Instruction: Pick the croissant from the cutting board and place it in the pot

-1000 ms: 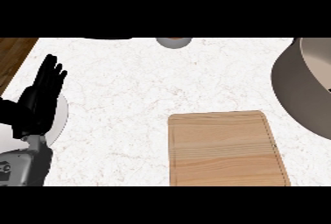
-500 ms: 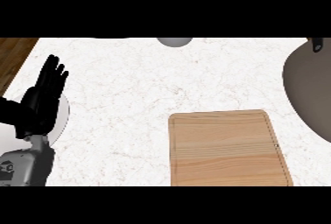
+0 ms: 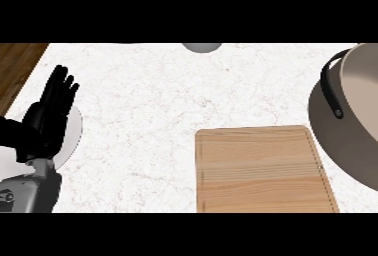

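Count on bench (image 3: 148, 100): one board (image 3: 262, 170), one pot (image 3: 351, 115) with one black handle (image 3: 334, 85) showing, one robot hand (image 3: 52, 117), one grey round object (image 3: 202, 47) cut by top edge.

Pale matt wooden cutting board (image 3: 262, 170), white veined marble-look counter (image 3: 170, 100), dull grey metal pot (image 3: 351, 110) with black handle (image 3: 332, 85).

No readable text or labels anywhere.

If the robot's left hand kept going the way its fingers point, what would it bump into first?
Probably nothing. The left hand points up the picture and slightly right, over bare white counter, to the far edge. The cutting board and pot sit far to its right, off that line.
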`<move>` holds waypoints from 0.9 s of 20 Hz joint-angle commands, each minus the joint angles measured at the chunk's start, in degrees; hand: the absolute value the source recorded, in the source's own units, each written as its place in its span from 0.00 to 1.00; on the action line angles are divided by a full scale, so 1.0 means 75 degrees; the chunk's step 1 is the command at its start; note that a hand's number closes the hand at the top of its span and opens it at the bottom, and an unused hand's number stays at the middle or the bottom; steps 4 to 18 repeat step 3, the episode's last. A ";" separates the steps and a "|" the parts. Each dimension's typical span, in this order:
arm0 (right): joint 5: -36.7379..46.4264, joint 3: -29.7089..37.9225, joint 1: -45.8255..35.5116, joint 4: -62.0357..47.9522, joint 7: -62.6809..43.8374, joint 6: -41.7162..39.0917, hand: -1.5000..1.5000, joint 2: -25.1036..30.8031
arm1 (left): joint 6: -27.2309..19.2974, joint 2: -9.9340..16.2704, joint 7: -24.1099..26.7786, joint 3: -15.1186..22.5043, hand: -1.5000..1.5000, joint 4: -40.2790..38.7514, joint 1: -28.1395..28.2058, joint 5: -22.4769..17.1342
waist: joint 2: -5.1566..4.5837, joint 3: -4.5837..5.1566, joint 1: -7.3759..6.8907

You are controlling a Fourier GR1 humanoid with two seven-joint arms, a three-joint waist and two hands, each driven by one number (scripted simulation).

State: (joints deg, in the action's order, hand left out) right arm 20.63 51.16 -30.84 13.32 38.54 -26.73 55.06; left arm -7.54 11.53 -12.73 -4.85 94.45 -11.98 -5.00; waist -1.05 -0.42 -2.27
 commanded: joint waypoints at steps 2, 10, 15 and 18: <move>-0.0051 -0.0028 0.0175 -0.0171 0.0459 -0.0754 0.00 0.0300 | 0.0052 0.0047 -0.0007 -0.0091 0.50 -0.0186 -0.0139 -0.0052 | -0.0016 -0.0018 0.0038; -0.0074 -0.0016 0.0340 -0.0171 0.0704 -0.0661 0.00 0.0138 | -0.0001 -0.0038 -0.0010 -0.0034 0.50 -0.0155 -0.0072 -0.0024 | -0.0012 -0.0023 0.0048; -0.0074 -0.0016 0.0340 -0.0171 0.0704 -0.0661 0.00 0.0138 | -0.0001 -0.0038 -0.0010 -0.0034 0.50 -0.0155 -0.0072 -0.0024 | -0.0012 -0.0023 0.0048; -0.0074 -0.0016 0.0340 -0.0171 0.0704 -0.0661 0.00 0.0138 | -0.0001 -0.0038 -0.0010 -0.0034 0.50 -0.0155 -0.0072 -0.0024 | -0.0012 -0.0023 0.0048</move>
